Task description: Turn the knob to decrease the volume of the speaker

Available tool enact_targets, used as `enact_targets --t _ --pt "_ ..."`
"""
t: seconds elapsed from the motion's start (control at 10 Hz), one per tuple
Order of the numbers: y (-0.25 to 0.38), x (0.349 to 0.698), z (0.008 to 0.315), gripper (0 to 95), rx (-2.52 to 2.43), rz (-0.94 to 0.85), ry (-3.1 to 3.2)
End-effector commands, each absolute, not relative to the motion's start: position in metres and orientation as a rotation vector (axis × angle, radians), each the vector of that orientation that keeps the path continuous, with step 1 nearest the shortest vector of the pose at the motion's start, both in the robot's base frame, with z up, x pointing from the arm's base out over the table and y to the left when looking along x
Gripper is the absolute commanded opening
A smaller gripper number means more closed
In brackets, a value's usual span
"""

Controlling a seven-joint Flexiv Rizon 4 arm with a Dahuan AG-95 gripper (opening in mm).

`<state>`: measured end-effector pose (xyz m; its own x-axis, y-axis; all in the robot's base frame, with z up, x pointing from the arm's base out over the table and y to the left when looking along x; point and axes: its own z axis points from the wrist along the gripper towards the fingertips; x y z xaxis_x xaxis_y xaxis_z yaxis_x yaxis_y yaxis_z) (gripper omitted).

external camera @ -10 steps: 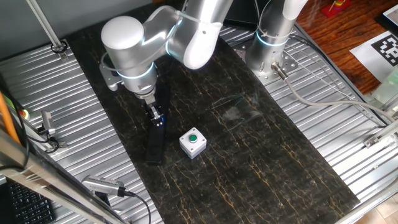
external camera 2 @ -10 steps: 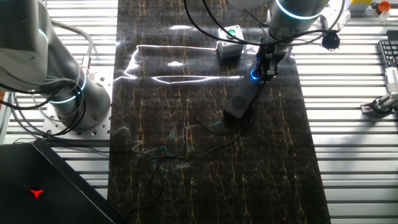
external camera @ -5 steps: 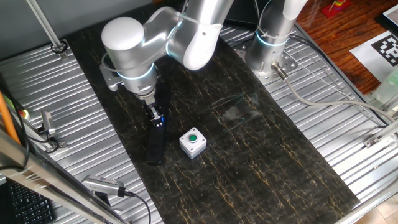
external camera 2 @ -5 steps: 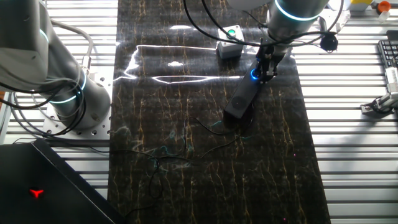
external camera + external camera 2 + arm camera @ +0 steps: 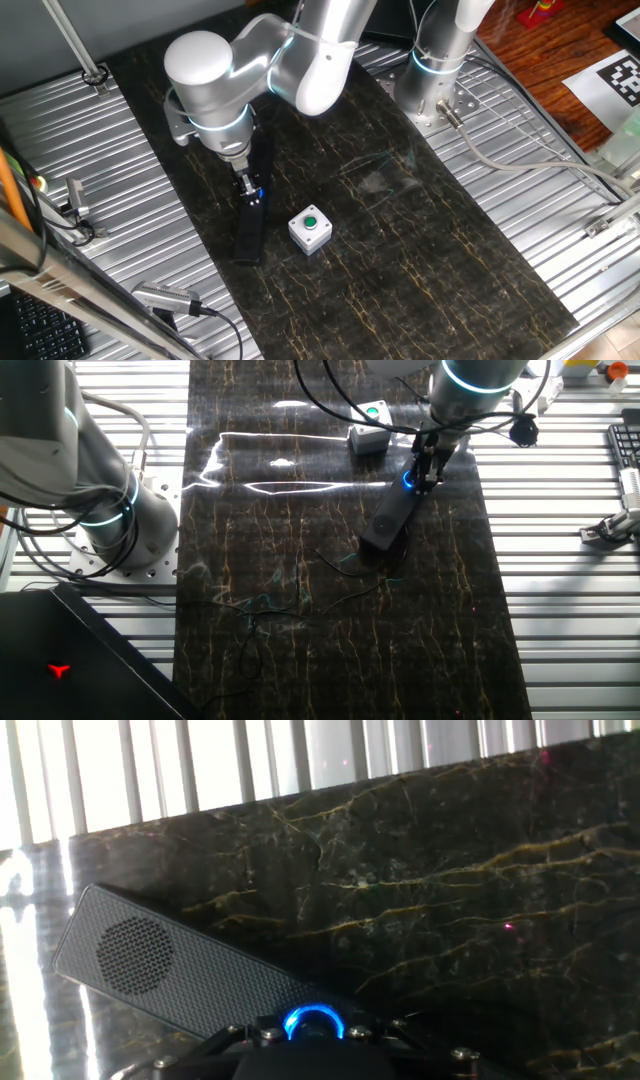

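The speaker (image 5: 249, 228) is a slim black bar lying on the dark marble mat; it also shows in the other fixed view (image 5: 390, 520) and in the hand view (image 5: 170, 970). Its knob (image 5: 313, 1022), ringed by blue light, sits at the middle of the bar, under my hand and shows as a blue glow in both fixed views (image 5: 408, 480) (image 5: 259, 190). My gripper (image 5: 252, 190) points straight down and its fingers (image 5: 428, 465) are closed around the knob. In the hand view the gripper body hides the lower half of the knob.
A white box with a green button (image 5: 311, 228) stands right of the speaker, close to it; it also shows in the other fixed view (image 5: 371, 432). A second arm's base (image 5: 435, 70) stands at the mat's far edge. Ribbed metal table surrounds the mat (image 5: 420, 240).
The hand has turned slightly about its own axis on the knob; the cable plug on the wrist has shifted a little. The speaker has not moved.
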<state>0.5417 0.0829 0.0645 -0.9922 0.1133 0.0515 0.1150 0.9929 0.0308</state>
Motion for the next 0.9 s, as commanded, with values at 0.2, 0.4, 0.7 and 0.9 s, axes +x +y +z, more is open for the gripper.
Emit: enact_targets --t 0.2,0.4,0.7,0.9 --pt "0.0817 0.5409 0.0671 19.0 -0.175 -0.053 -3.084" --pt "0.0818 0.5405 0.0644 19.0 -0.174 -0.053 -3.089" --pt "0.0819 0.5409 0.0676 19.0 -0.132 -0.056 -3.085" --pt "0.0824 0.5404 0.0639 19.0 -0.039 -0.056 -3.092"
